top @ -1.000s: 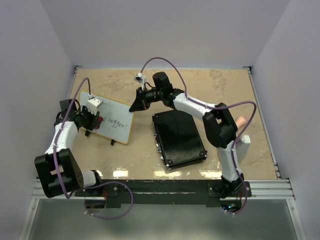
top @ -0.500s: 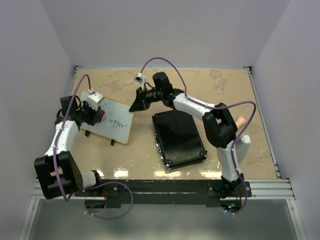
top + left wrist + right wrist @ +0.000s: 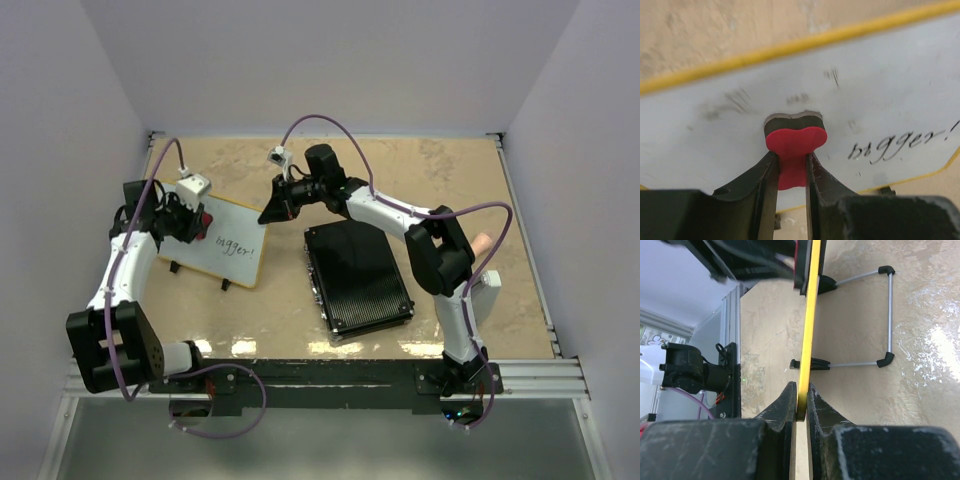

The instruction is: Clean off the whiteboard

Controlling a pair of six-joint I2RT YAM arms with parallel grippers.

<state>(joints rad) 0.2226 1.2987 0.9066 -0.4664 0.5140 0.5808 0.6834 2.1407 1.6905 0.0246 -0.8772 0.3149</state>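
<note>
Whiteboard point(image 3: 240, 225), smudged — "bigger!" legible.
Left pincer point(image 3: 791, 160) presses a gripped red eraser point(image 3: 795, 142) against it; right pincer point(image 3: 801, 390) clamps its yellow edge.

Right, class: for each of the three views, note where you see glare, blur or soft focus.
Top external: sharp overall, with bright glare patches on the table near its front edge. Left wrist: the left gripper is dark and soft in the foreground, the top frame of the whiteboard is blurred, its writing readable. Right wrist: the right gripper is soft, with glare on the table at right.
</note>
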